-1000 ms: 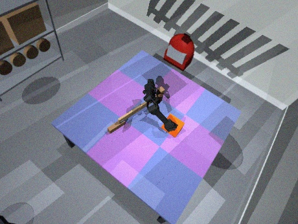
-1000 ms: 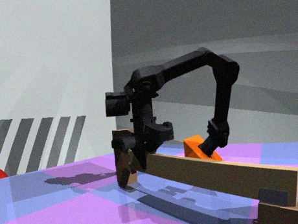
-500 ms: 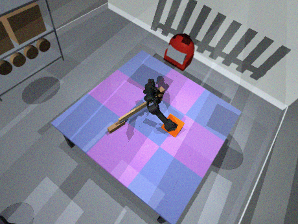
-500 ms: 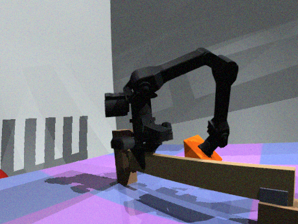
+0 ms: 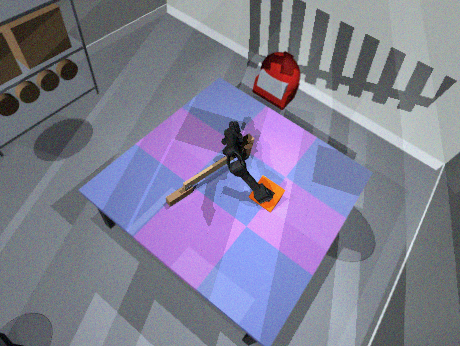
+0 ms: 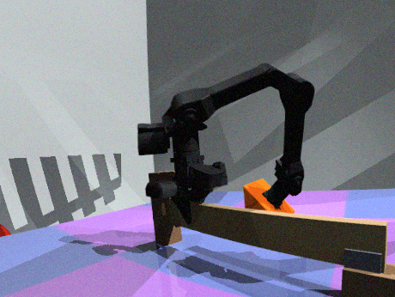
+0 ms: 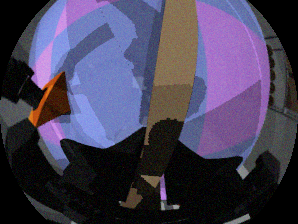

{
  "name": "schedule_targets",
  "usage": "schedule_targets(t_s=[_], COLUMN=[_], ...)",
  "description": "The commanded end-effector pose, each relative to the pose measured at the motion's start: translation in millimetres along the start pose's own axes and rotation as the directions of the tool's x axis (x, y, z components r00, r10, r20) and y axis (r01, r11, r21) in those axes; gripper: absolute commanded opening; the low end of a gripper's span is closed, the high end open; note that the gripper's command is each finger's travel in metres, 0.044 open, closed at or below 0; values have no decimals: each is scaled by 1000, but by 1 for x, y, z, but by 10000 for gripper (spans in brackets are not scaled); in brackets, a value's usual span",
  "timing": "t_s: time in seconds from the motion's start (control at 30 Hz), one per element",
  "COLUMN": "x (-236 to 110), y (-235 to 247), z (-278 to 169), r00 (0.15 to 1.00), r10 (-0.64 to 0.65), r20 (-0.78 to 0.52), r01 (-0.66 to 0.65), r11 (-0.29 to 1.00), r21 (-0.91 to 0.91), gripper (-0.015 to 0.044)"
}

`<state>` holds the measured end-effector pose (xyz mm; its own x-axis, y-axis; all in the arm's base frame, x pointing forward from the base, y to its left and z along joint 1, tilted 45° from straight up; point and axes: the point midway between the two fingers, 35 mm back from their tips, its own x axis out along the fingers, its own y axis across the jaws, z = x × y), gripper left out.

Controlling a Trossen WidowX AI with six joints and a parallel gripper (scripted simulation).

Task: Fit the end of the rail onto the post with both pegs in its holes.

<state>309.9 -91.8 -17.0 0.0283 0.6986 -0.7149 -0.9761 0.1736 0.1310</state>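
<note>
The long wooden rail runs across the checkered table. Its far end sits in the dark bracket on the low footboard block. My gripper is shut on the rail's near end and holds it off the table, right up against the short wooden post. The rail looks close to level. The gripper body hides the pegs and the holes, so I cannot tell whether the pegs are inside.
The arm stands on an orange base plate right of the rail. A red object lies on the floor behind the table. A shelf stands at the far left.
</note>
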Motion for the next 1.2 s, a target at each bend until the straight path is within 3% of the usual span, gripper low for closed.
schedule_targets(t_s=[0.0, 0.97, 1.17], x=[-1, 0, 0], y=[0, 0, 0], z=[-3, -12, -9], r00=[1000, 1000, 1000], r10=[1, 0, 0], r20=[-2, -2, 1], r01=[-1, 0, 0], r11=[1000, 1000, 1000], r21=[0, 0, 1], gripper=[0, 0, 157])
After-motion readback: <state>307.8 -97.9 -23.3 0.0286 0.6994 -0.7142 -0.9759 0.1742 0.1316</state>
